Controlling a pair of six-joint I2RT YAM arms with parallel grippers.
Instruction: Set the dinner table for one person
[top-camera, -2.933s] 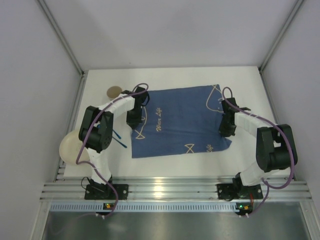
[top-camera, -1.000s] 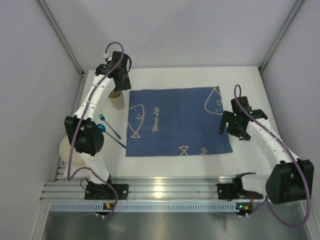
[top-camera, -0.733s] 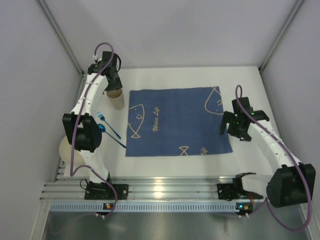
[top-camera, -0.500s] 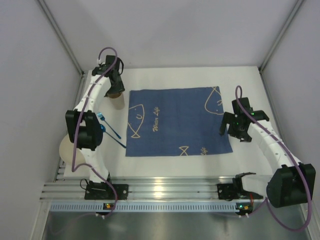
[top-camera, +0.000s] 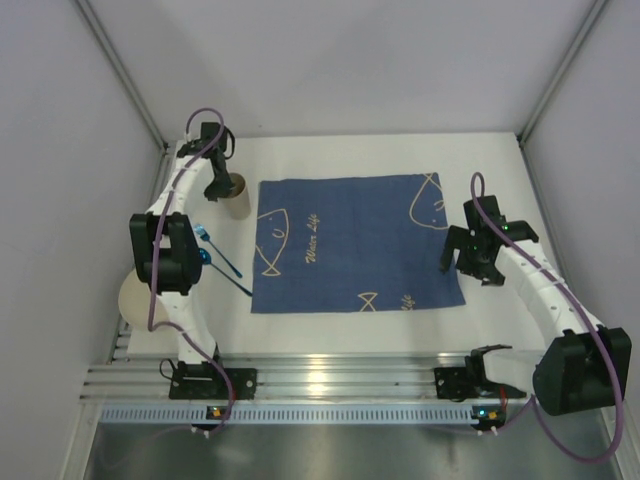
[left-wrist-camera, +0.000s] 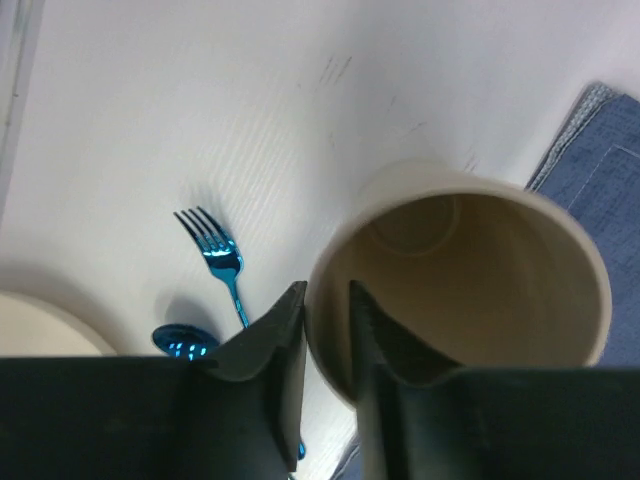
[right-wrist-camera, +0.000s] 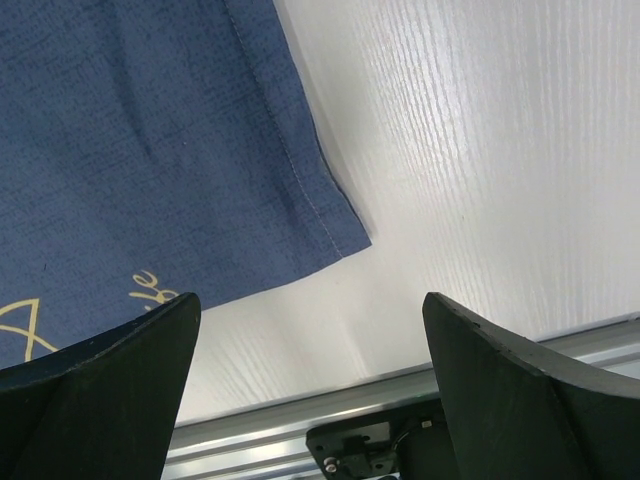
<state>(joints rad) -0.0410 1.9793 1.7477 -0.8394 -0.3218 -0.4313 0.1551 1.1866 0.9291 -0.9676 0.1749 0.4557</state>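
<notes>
The white surface (top-camera: 480, 160) spans the workspace, with the blue placemat (top-camera: 350, 240) lying flat at its centre. The paper cup (left-wrist-camera: 470, 270) stands upright just off the mat's far left corner. The left hand (left-wrist-camera: 325, 330) pinches the cup's rim, one finger inside and one outside. Confirm the wall is firmly gripped, then lift straight up, keeping the cup upright and clear of the fork (left-wrist-camera: 225, 265). The right hand (right-wrist-camera: 310, 300) hangs wide open and empty over the mat's near right corner.

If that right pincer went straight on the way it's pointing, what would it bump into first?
Probably the bare white table, just beside a corner of the blue placemat; the right pincer points down there, though depth is hard to judge.
</notes>
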